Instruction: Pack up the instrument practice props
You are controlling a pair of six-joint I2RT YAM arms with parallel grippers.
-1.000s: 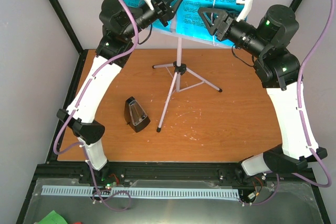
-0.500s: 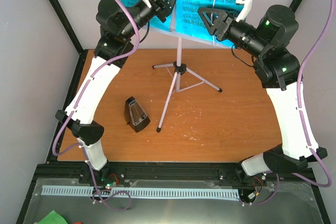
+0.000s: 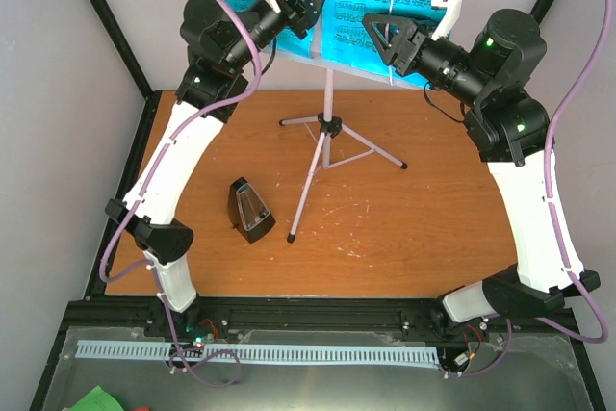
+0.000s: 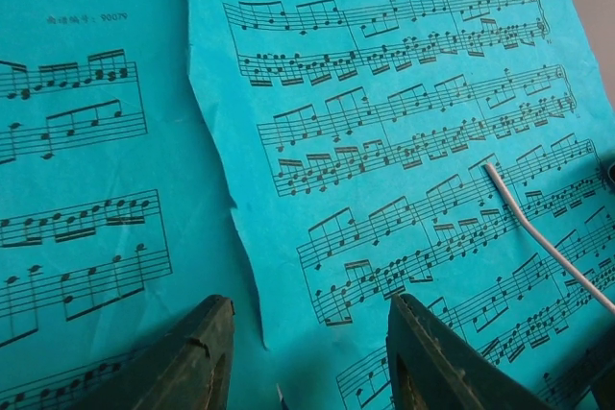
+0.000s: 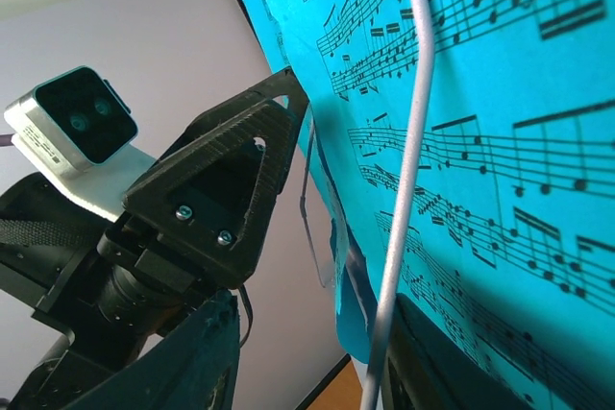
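With fingers spread empty, the left gripper (image 4: pixel 306 357) and right gripper (image 3: pixel 380 34) face the sheet-music pages (image 4: pixel 384 141); next, probably pinch 1 page's edge.

Overhead looks down; both wrists closely face pages (image 4: pixel 384 141).

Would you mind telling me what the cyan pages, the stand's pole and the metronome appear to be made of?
The cyan pages look like thin matte paper: creased, wavy-edged. The stand's pole seems metal, slim and pale, perhaps painted. The metronome looks like dark, slightly glossy plastic, though wood is possible.
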